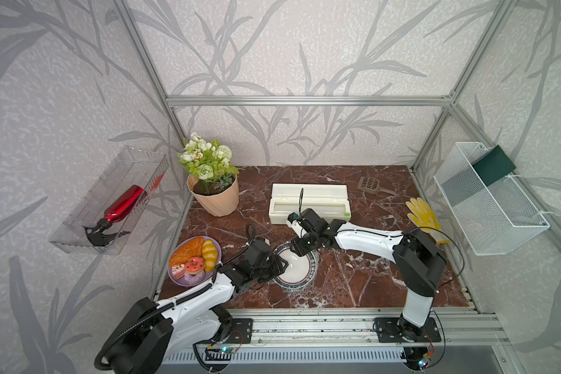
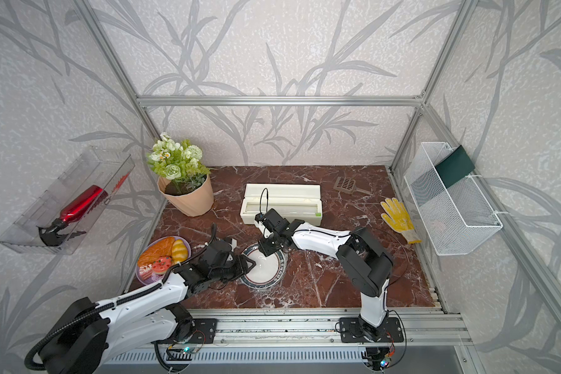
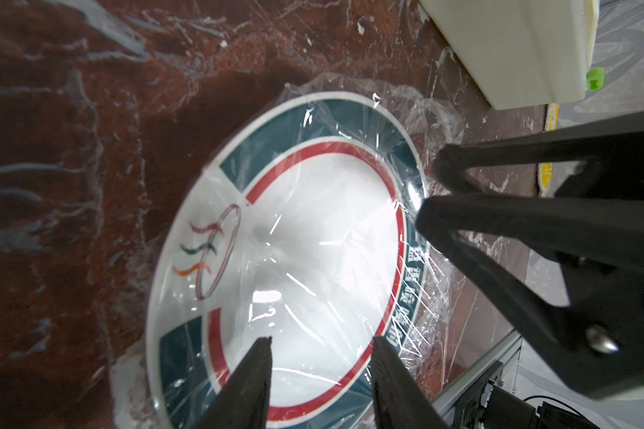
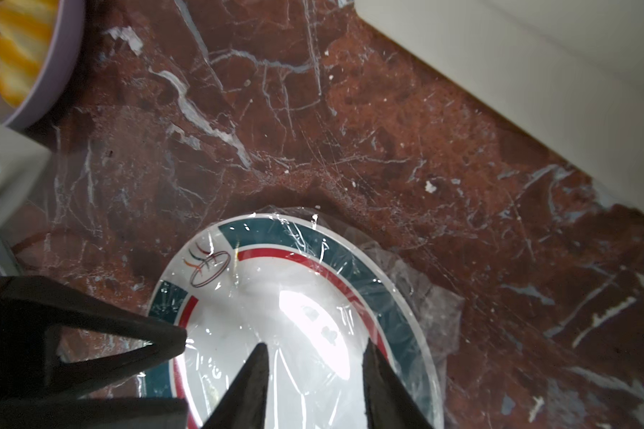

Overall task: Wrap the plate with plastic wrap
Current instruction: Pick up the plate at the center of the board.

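**Plate** (image 3: 276, 122): round and white, with a dark green rim, a red inner ring, and a coloured emblem and lettering on the rim. It lies flat on the marble tabletop (image 1: 370, 275), directly beneath the fingertips of both grippers.

**Plastic wrap** (image 3: 435, 111): a clear, creased film spread across the plate's face. The surplus is crumpled on the tabletop past the rim, on the side away from the left gripper.

**Left gripper** (image 3: 322, 340): jaws apart, with nothing between them. The tips are over the plate's white well. Whether they touch the film cannot be told.

**Right gripper** (image 4: 313, 345): jaws apart and holding nothing. It sits over the lettered side of the plate and faces the left gripper across it.

**Dispenser box** (image 1: 308, 194): cream-white with a green tab. It sits just beyond the right gripper, toward the back wall.

**Purple plate** (image 1: 172, 278): carries pastries. It sits on the left gripper's outer side, apart from the wrapped plate.
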Tool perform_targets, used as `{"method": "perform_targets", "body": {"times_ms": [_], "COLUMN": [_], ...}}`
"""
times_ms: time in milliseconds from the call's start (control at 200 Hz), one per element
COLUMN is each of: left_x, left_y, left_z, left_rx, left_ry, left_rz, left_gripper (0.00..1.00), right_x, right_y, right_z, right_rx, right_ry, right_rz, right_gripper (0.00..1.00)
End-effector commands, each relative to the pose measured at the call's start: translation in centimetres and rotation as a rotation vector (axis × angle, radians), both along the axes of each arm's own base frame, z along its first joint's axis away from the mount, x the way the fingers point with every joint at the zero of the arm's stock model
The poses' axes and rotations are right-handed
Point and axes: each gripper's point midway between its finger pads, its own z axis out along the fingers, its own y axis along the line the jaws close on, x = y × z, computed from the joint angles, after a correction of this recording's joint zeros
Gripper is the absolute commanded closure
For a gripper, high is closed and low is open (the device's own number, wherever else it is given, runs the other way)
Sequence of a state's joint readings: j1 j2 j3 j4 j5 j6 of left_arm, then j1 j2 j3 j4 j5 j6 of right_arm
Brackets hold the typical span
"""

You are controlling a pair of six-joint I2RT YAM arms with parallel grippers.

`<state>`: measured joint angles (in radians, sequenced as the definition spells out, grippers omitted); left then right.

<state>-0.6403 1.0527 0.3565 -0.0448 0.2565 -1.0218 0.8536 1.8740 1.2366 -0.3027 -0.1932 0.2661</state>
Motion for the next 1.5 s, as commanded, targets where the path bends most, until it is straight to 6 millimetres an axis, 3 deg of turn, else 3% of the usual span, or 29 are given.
{"method": "perform_targets", "body": {"times_ms": [0,285,595,910,1050,1200,1345,1494], "left_x": [0.3,-0.6,-1.0,-1.4,-1.3,-1.3,-1.3,-0.9], "left_y": [-0.1,1.0,2.0,2.0,1.9,2.0,2.0,1.9], "left_z": [0.6,-0.4,-1.7,-3.6,-3.7,-3.9,-3.5,-0.4], "left_rx": [0.007,0.05,0.092,0.135,0.135,0.137,0.134,0.118], "left_ry": [-0.025,-0.005,0.013,0.059,0.057,0.059,0.051,0.001], "left_rz": [-0.009,-0.009,0.018,-0.014,-0.015,-0.015,-0.017,-0.018], "left_gripper": [0.56,0.57,0.58,0.61,0.61,0.62,0.62,0.62], "right_x": [0.7,1.2,-0.1,-1.9,-3.4,-4.3,-3.2,-1.8], "right_y": [-1.0,-1.2,-1.3,-1.9,-1.7,-1.3,-1.8,-2.9], "right_z": [-1.0,-1.5,-4.9,-3.3,-3.8,-4.7,-4.2,-2.1], "right_rx": [-0.059,-0.13,-0.117,0.021,0.106,0.152,0.249,0.332], "right_ry": [0.002,-0.063,0.136,0.275,0.41,0.482,0.507,0.466], "right_rz": [0.037,0.145,0.217,0.236,0.243,0.238,0.165,0.093], "right_gripper": [0.55,0.49,0.52,0.6,0.62,0.75,0.93,0.97]}}
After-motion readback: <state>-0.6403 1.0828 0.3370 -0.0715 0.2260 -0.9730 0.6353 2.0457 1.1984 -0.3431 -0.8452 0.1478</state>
